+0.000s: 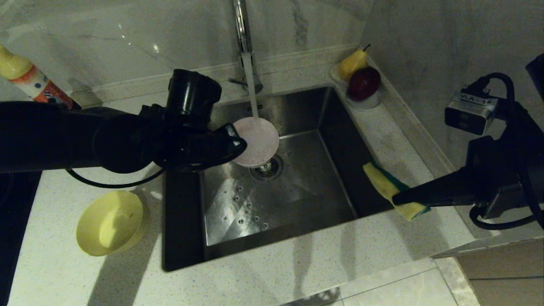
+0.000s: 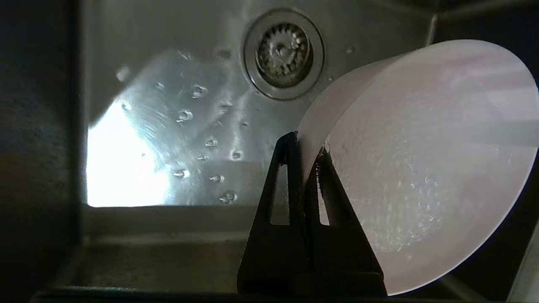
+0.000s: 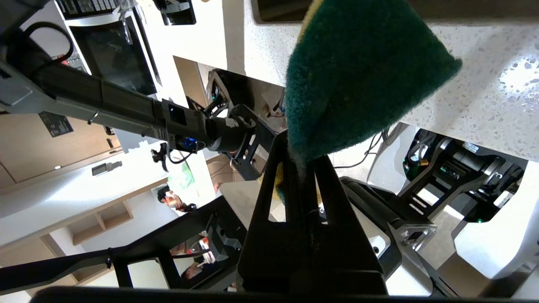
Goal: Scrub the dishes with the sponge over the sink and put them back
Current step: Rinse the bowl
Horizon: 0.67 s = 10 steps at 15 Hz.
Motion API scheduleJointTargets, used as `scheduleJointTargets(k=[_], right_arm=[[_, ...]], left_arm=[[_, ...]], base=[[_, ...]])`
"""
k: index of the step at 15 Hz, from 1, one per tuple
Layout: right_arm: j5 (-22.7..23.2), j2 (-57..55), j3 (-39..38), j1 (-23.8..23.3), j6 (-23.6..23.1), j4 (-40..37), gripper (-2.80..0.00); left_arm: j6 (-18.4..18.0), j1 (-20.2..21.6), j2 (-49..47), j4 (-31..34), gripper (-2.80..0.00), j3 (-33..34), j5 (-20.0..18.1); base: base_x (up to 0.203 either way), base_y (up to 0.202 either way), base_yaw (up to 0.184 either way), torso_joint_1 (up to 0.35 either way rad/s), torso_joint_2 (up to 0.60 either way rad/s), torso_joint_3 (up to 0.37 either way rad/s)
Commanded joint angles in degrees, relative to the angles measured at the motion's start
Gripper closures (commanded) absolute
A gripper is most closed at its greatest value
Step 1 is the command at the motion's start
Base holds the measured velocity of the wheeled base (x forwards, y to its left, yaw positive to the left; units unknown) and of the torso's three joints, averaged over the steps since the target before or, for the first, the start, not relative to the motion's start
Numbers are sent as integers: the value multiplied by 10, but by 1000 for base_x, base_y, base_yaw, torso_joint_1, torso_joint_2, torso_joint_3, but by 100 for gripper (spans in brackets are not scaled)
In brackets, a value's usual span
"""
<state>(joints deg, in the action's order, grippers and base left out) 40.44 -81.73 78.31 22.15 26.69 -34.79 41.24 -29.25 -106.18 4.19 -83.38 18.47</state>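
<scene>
The pink bowl hangs tilted over the sink under the tap stream, its rim pinched in our left gripper. Our right gripper clamps the sponge at the sink's right edge; we should bring it across, green side into the wet bowl.

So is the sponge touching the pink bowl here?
Apart. The head view shows the sponge in the right gripper at the sink's right edge, away from the pink bowl.

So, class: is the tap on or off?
On: a stream of water falls from the tap onto the pink bowl over the sink.
</scene>
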Motion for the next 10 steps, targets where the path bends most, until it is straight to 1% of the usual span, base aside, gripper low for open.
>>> scheduleJointTargets(k=[1, 2, 3, 4, 5, 6, 7, 9, 10], right_arm=[[3, 2, -3, 1, 3, -2, 0], [3, 4, -4, 0, 4, -3, 0], [3, 8, -4, 1, 4, -4, 0], [2, 10, -5, 0, 5, -4, 0], [3, 11, -5, 1, 6, -5, 0], [2, 11, -4, 1, 6, -5, 0], [2, 11, -4, 1, 6, -4, 0], [2, 13, -3, 2, 6, -4, 0], [2, 13, -4, 3, 7, -5, 0]], left_arm=[[-16, 4, 34, -10, 0, 10, 40], [-52, 8, 41, -39, 0, 14, 77], [-95, 13, 47, -85, 0, 29, 111], [-141, 18, 54, -140, 0, 52, 138], [-188, 22, 64, -202, 0, 77, 152], [-240, 24, 77, -267, 0, 107, 159], [-286, 26, 94, -317, 0, 133, 163], [-366, 27, 130, -417, 0, 180, 161], [-399, 27, 137, -466, 0, 189, 156]], base=[[0, 0, 0, 0, 0, 0], [0, 0, 0, 0, 0, 0], [0, 0, 0, 0, 0, 0], [0, 0, 0, 0, 0, 0], [0, 0, 0, 0, 0, 0], [0, 0, 0, 0, 0, 0], [0, 0, 0, 0, 0, 0], [0, 0, 0, 0, 0, 0], [0, 0, 0, 0, 0, 0]])
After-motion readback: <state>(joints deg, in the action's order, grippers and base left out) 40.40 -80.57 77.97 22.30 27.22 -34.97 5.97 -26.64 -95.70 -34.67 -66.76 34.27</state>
